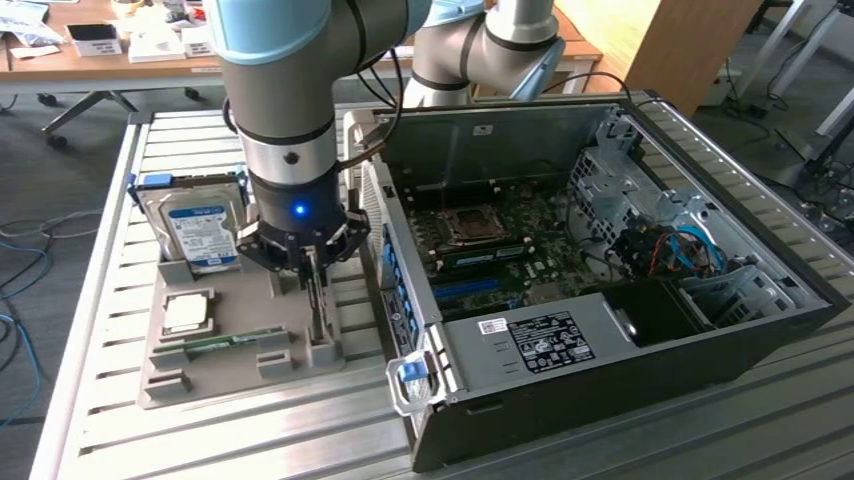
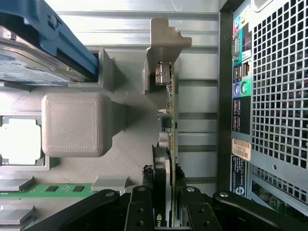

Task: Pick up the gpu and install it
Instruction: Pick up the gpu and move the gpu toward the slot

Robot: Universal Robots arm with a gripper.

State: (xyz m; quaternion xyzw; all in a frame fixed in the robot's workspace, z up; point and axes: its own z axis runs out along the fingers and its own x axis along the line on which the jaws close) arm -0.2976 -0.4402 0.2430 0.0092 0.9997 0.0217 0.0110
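I see the black two-fingered gripper point(image 1: 312, 262) down over the grey plastic holder tray point(image 1: 200, 385), at the lower left of the exterior view. Its fingers point(image 2: 143, 207) are clamped on the thin dark rectangular gpu card point(image 2: 170, 103). The card stands on edge in its tray slot, just beside the open black computer case point(image 1: 627, 330).

Fixture tray point(image 1: 214, 385) lies on the slatted table point(image 1: 174, 440), at the exterior view's left of the open computer case point(image 1: 747, 330). On the tray: hard drive point(image 1: 200, 230) upright at the far end; CPU point(image 1: 187, 313) flat and memory stick point(image 1: 220, 343) on edge, nearer; gpu point(image 1: 316, 315) on edge beside the case, gripper point(image 1: 312, 272) astride it.
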